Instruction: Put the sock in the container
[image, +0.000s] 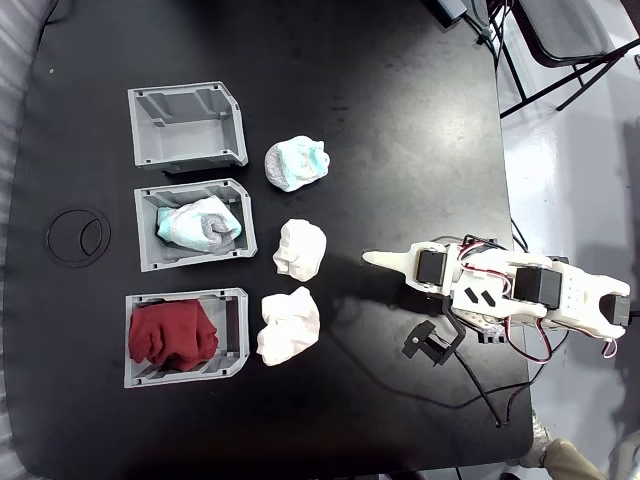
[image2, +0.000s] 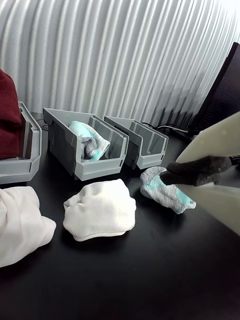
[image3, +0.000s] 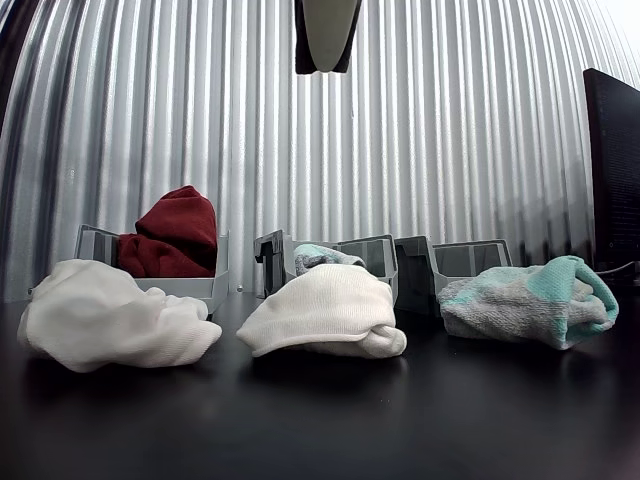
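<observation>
The arm (image: 520, 290) sits folded on the right of the fixed view, its white fixed finger pointing left and the moving finger closed against it, gripper (image: 395, 300) shut with nothing between the fingers (image: 385, 259).

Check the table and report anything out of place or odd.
Nothing is spilled or damaged. One mint-teal sock lies loose on the table beside the empty top container, while a similar one already sits in the middle bin. Two white socks also lie outside.
</observation>
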